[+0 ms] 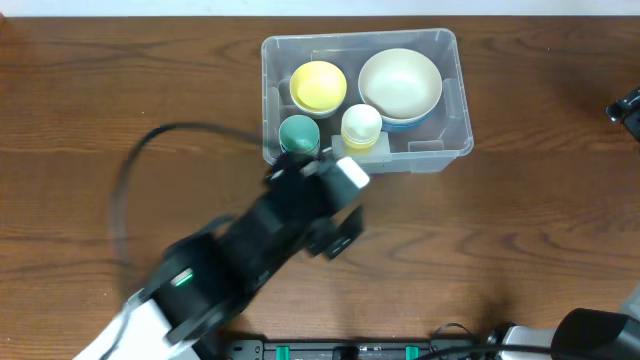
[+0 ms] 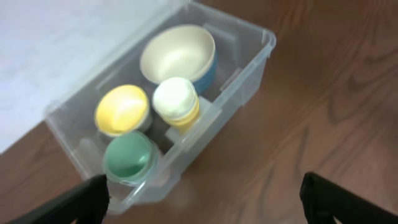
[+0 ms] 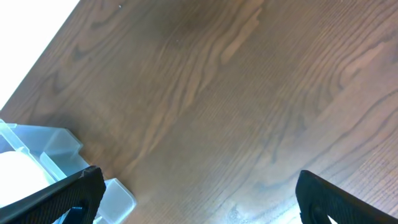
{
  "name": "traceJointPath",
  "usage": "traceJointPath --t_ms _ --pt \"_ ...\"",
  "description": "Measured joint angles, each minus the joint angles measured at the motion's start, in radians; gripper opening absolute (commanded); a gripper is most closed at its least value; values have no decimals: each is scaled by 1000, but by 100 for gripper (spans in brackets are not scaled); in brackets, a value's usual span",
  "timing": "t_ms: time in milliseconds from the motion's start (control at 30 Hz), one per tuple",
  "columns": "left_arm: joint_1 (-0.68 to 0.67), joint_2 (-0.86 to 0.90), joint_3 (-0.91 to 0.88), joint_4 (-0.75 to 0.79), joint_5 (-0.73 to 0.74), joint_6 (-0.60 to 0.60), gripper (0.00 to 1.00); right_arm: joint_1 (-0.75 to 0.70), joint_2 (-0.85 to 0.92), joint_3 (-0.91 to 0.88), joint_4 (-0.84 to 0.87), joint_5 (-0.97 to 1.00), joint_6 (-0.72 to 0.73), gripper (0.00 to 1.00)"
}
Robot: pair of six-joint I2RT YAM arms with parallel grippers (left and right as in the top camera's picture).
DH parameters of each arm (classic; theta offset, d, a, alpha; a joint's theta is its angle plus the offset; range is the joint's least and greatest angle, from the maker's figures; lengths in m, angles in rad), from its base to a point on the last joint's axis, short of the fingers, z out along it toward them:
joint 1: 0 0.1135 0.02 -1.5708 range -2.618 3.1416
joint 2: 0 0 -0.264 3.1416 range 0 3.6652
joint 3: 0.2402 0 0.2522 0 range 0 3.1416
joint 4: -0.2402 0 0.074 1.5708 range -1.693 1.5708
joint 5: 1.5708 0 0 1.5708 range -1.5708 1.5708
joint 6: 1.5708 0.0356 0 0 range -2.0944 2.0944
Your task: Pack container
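The container [image 1: 452, 148] is a clear plastic bin at the back middle of the table. In it are a yellow bowl [image 1: 318, 86], a large cream bowl [image 1: 400, 83] nested in a blue one, a green cup [image 1: 299, 133] and a pale yellow cup [image 1: 361, 125]. My left arm [image 1: 270, 235], blurred, reaches up to the bin's front left corner. In the left wrist view my left gripper [image 2: 205, 202] is open and empty just outside the container [image 2: 247, 78], near the green cup [image 2: 129, 155]. My right gripper [image 3: 199, 199] is open over bare wood, with a container corner [image 3: 59, 146] to its left.
The wooden table [image 1: 520, 240] runs around the bin on all sides. A dark part of the right arm [image 1: 625, 105] shows at the right edge, and more of it [image 1: 590, 330] at the bottom right. A black cable [image 1: 130, 170] loops left of the left arm.
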State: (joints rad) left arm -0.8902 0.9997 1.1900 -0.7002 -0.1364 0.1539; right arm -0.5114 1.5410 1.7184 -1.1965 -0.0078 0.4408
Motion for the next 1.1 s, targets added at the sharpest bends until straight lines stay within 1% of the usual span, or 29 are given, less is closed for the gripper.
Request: traceJointPath --t_ms 200,333,467,567,700,800,933,1000,1100 --pt "0 -213 0 -90 -4 32 98 0 0 0 0 0 0 99" --pt "0 -337 0 -198 -66 40 98 0 0 0 0 0 0 99" --pt "0 -429 0 -277 -209 -36 98 0 0 0 1 0 0 99" --pt "0 -481 0 -341 -310 -117 98 0 0 0 1 0 0 99" --pt "14 -526 0 -398 -400 -228 98 0 0 0 0 0 0 99" --pt "67 -548 0 -403 -430 -286 98 0 0 0 0 0 0 99" --pt "191 -572 -21 -364 -418 -327 98 0 0 0 0 0 0 99" --pt "269 -581 -51 -312 -377 -327 98 0 0 0 0 0 0 99" --pt "385 -590 -121 -194 -273 -272 98 0 0 0 0 0 0 99"
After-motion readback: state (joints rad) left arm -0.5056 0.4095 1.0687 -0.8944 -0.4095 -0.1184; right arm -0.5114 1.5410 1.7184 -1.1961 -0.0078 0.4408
